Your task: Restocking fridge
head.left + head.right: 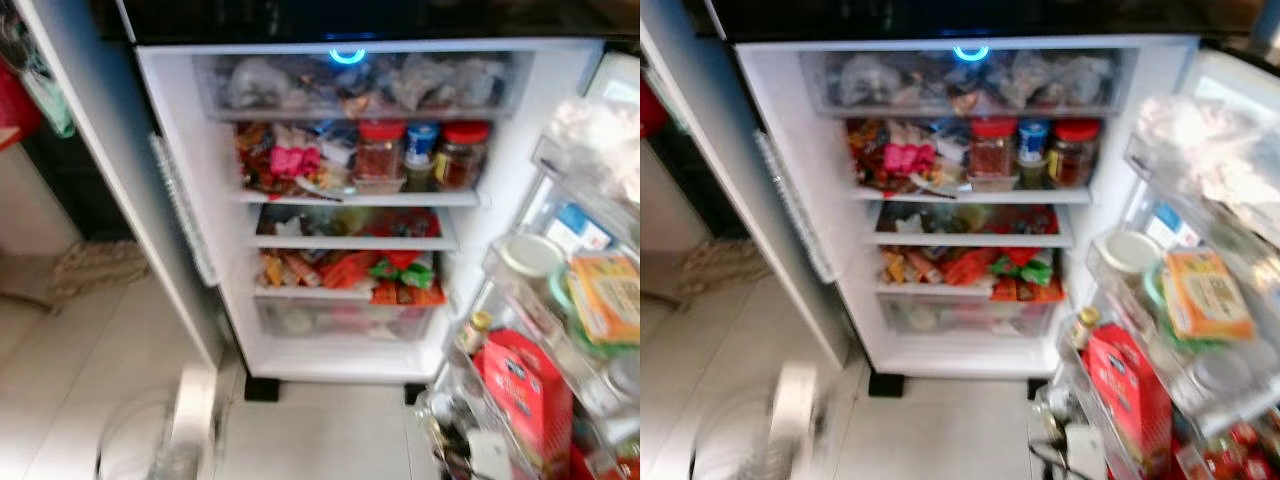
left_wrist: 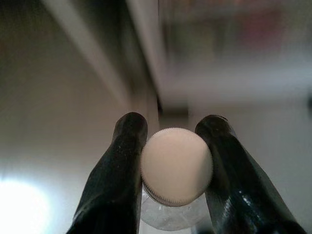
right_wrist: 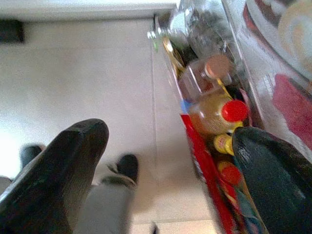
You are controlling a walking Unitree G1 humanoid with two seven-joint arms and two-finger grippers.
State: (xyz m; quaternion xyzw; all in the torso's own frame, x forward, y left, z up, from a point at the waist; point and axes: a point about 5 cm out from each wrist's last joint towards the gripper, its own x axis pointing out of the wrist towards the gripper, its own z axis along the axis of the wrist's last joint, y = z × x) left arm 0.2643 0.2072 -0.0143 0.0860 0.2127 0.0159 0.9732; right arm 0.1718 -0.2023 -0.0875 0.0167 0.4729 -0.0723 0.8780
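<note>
The fridge (image 1: 180, 200) stands wide open across the upper middle of the frame, its shelves packed: red-lidded jars (image 1: 380, 150) on the upper shelf, bright packets (image 1: 350, 270) lower down, a clear drawer (image 1: 345, 320) at the bottom. The door (image 1: 560, 330) swings out along the right edge, its racks crowded with a red carton (image 1: 525, 385), a round white tub (image 1: 530, 255) and a yellow packet (image 1: 605, 295).

The left gripper (image 2: 175, 168) is closed on a clear bottle (image 2: 168, 219), its fingers (image 2: 114, 180) pinching just at the pale ribbed cap (image 2: 176, 165). Gripping at the neck looks like a way to keep the bottle hanging upright while it is carried. In the head views it shows as a blurred pale shape (image 1: 185, 425) at the lower left, well short of the shelves.

The right gripper (image 3: 170, 170) hangs with its fingers (image 3: 63, 165) spread wide and nothing between them, beside the door's bottom rack, where a red-capped bottle (image 3: 217, 114) and smaller yellow ones sit. It seems kept free, perhaps to steady the door or shift something aside.

My guess is the bottle has yet to find a spot; the shelves look full, so the door rack may be the easier home.
</note>
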